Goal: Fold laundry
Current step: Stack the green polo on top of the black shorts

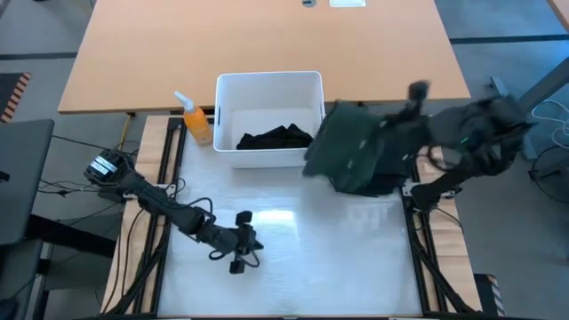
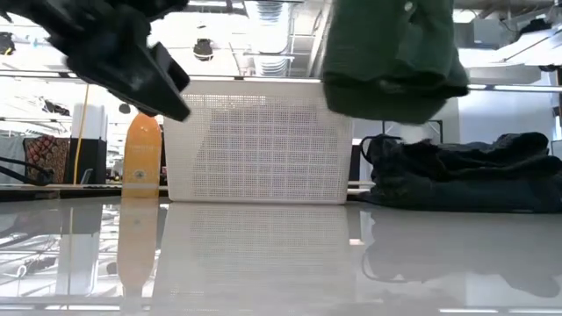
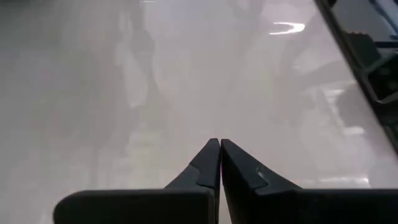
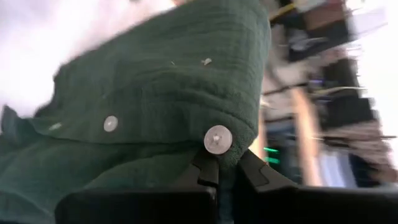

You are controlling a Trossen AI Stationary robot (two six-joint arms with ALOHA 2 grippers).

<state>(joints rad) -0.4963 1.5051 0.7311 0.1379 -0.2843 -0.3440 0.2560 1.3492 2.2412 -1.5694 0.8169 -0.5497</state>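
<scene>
The laundry shows in three places. A dark green buttoned shirt [image 1: 351,149] hangs in the air at the table's right, with my right gripper [image 4: 225,163] shut on it. Under it a pile of dark garments [image 2: 457,171] lies on the table. Black clothing [image 1: 276,138] lies in the white bin [image 1: 269,84]. My left gripper [image 1: 251,242] hovers shut over the bare near-left part of the table, touching nothing; in the left wrist view its fingers [image 3: 220,142] meet tip to tip. My right gripper pinches the shirt's buttoned edge [image 4: 219,149] between its two fingers, right beside a pale button. The cloth bunches in folds above the fingers, so several layers lie there. The shirt hangs lifted clear of the table, its lower end [image 2: 395,101] above the dark pile.
An orange spray bottle [image 1: 197,120] stands just left of the bin. The bin stands at the far edge of the glossy white work surface [image 1: 293,258]. Black frame rails [image 1: 418,240] run along both sides. A wooden table [image 1: 267,36] lies beyond.
</scene>
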